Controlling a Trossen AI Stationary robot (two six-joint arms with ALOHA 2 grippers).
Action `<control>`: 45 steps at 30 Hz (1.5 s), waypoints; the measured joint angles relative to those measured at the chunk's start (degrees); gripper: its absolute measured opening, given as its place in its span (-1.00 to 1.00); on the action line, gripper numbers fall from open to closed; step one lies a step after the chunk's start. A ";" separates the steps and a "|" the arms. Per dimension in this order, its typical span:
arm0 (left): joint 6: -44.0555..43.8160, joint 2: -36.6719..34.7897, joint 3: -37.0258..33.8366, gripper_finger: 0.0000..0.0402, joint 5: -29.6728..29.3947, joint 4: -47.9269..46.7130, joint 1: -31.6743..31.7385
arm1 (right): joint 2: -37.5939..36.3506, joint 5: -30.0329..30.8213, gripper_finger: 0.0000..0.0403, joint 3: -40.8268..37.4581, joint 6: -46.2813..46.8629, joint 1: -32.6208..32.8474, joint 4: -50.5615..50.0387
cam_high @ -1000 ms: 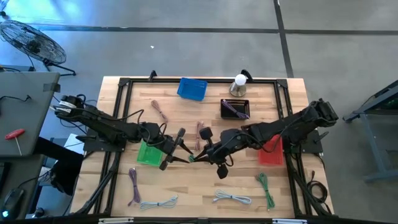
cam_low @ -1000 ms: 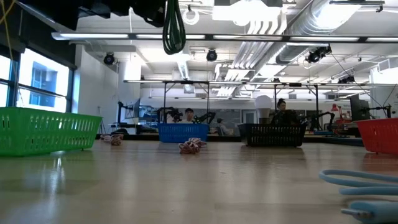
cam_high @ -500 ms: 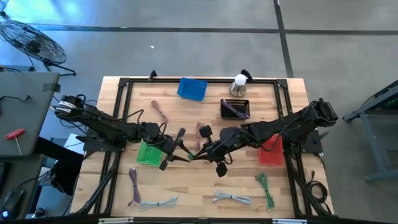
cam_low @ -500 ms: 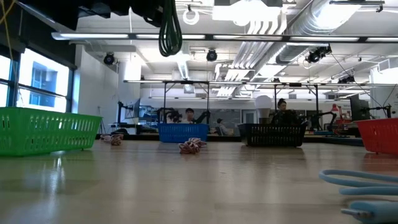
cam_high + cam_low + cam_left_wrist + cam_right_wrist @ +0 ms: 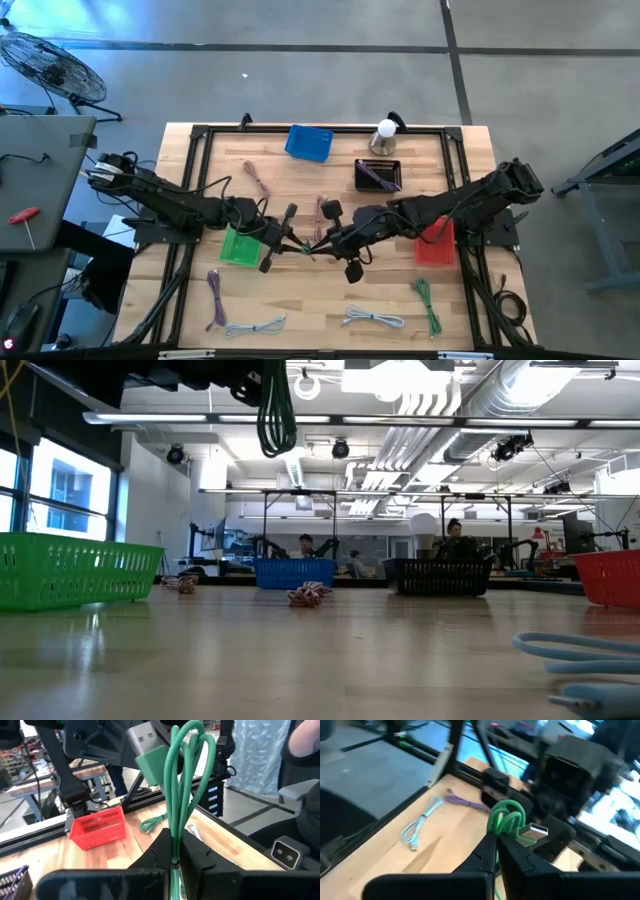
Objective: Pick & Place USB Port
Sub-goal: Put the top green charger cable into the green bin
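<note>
A: Near edge of the tabletop (image 5: 300, 300): a pale blue cable (image 5: 374, 319) right of centre, a second pale cable (image 5: 252, 326) and a purple cable (image 5: 214, 298) to the left, a green cable (image 5: 428, 305) at right.

B: And the grippers?

A: Mid-table, raised, they meet. The coiled green USB cable (image 5: 182, 780) hangs between them. Left gripper (image 5: 175, 855) has its jaws pinched narrow on the strands. Right gripper (image 5: 496, 847) has its jaws closed on the same coil, USB plug (image 5: 536, 832) sticking out.

B: Baskets?

A: Green basket (image 5: 240, 246) just beside the left gripper, red basket (image 5: 436, 241) under the right arm. Farther back: black basket (image 5: 378, 174), then blue basket (image 5: 309, 142).
</note>
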 joint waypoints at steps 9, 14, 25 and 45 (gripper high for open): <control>-0.73 0.00 -0.06 -0.96 -3.85 -3.88 0.00 | -2.39 14.59 -0.47 0.00 4.51 4.17 -6.55; -1.89 -0.68 -0.08 -0.96 -8.60 -7.64 -0.03 | -6.91 21.16 -0.30 0.00 12.26 7.78 -14.13; -12.97 -14.01 4.29 -0.96 -38.97 -39.39 -8.54 | -16.39 32.89 -0.31 0.09 30.01 15.10 -28.72; -81.23 -11.48 22.21 -0.96 -49.70 -103.27 -29.36 | -16.52 37.17 -0.32 0.04 41.71 17.02 -38.60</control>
